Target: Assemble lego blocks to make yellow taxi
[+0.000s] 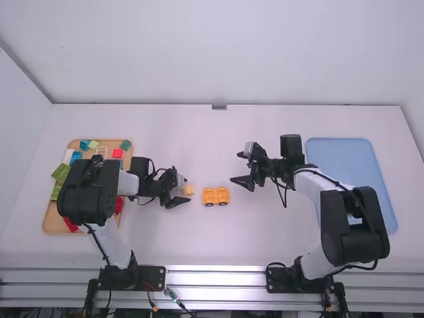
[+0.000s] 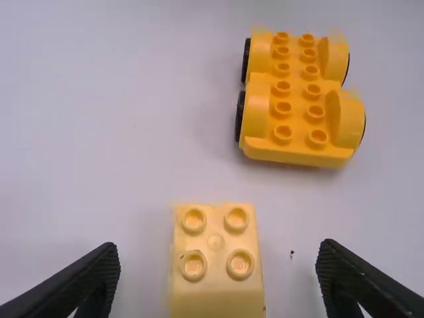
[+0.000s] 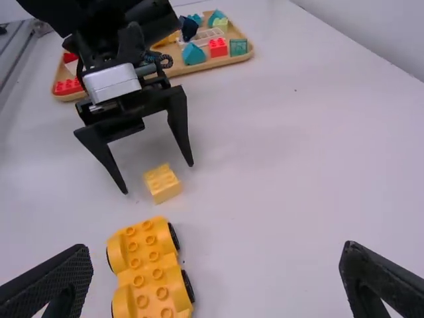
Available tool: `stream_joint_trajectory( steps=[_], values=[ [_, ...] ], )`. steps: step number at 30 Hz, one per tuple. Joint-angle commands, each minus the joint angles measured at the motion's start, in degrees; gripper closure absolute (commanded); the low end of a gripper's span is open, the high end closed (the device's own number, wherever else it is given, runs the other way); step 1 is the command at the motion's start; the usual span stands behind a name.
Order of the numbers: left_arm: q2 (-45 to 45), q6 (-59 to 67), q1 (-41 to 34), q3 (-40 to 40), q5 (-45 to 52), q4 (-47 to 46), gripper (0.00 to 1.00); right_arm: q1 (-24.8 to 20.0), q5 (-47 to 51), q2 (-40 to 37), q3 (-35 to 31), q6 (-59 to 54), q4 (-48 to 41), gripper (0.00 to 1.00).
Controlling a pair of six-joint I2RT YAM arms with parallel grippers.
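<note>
Metal rails (image 1: 215, 278) run along the near edge, with loose cables (image 1: 177, 301) near the left arm's base. Left arm (image 1: 93, 192) crosses over the wooden tray (image 1: 50, 224) at left and hides its middle; green blocks (image 1: 61, 173) lie at its left edge, a red block (image 1: 117, 153) and a white frame (image 1: 102, 151) toward its far end. Right arm (image 1: 354, 225) covers part of the blue tray (image 1: 341, 149) at right.

Between the trays, the yellow block (image 2: 215, 242) sits on the table, studs up, just left of the yellow car base (image 1: 216, 194). Left gripper (image 1: 187, 190) is released, its fingers spread around the block without gripping it. Right gripper (image 1: 234, 167) is released too, empty, to the far right of the base. A small dark fitting (image 1: 219, 106) sits at the table's far edge.
</note>
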Motion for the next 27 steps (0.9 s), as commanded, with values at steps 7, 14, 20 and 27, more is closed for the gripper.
stream_joint_trajectory(
  steps=[7,14,20,27],
  values=[
    [0.9,1.4,-0.2,-3.9,0.4,5.5,0.37,2.1,-0.7,0.2,-2.0,-3.4,1.5,0.12],
    [0.9,1.4,-0.1,-4.1,0.6,6.3,0.55,4.1,2.3,0.2,-2.2,-3.1,2.2,0.16],
    [0.9,1.0,-0.5,-3.4,0.4,6.4,0.64,4.2,2.2,0.2,-2.2,-3.1,1.8,0.18],
    [0.9,1.0,-0.5,-3.4,0.4,6.4,0.68,4.1,2.2,0.2,-2.3,-3.7,0.5,0.19]
  ],
)
